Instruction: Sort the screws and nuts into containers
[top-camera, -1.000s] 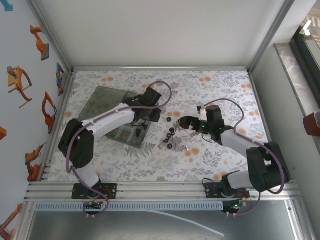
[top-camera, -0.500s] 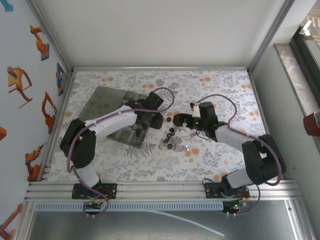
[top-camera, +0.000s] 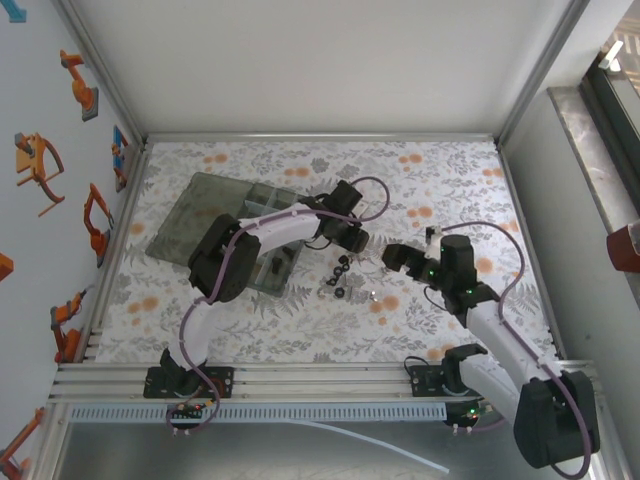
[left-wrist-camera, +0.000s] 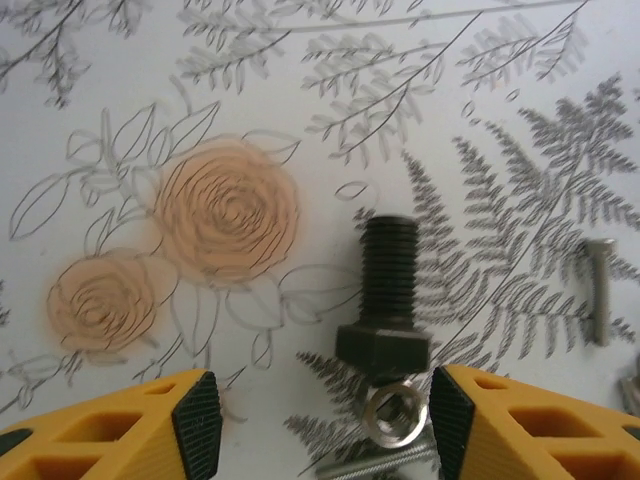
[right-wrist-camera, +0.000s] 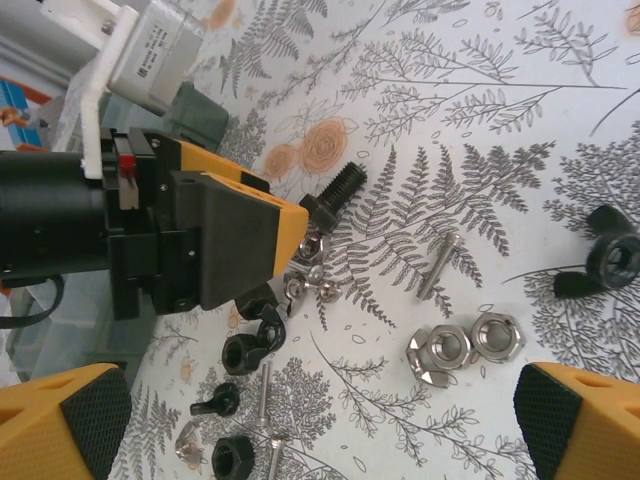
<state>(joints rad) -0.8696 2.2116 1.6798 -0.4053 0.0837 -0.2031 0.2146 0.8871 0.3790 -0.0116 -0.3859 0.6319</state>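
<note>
Worktop (top-camera: 450, 180) under a flower-printed cloth carries everything. The smoky plastic box (top-camera: 195, 215) sits in the upper left of the overhead view, its lid lying flat and its compartments (top-camera: 268, 268) at the end nearest frame centre. The screws and nuts (top-camera: 340, 277) lie in a loose heap just right of the box, between the two claws.

The left claw (left-wrist-camera: 322, 420) hangs over that heap with its jaws apart and nothing held. In its own camera the black pads sit at the lower corners. Between them lies the hex head of a black bolt (left-wrist-camera: 388, 290), shank pointing up the frame, with a silver nut (left-wrist-camera: 392, 412) touching the head. A silver screw (left-wrist-camera: 598, 290) lies well apart at the right edge.

The right claw (right-wrist-camera: 320, 425) is spread wide and empty near the heap. Three silver nuts (right-wrist-camera: 465, 345) touch each other right of centre in its view, and a black wing nut (right-wrist-camera: 610, 260) lies at the right edge.

The step in hand looks like picking one piece. Bolt head and nut touch, so closing here would likely trap both or flick the nut away. It would be better to move the left claw up the frame so the pads straddle the shank alone. Then lower it until the pads nearly meet the cloth, close gently and lift straight up. The right claw should keep out of that path, and the clustered silver nuts are its easier target.
</note>
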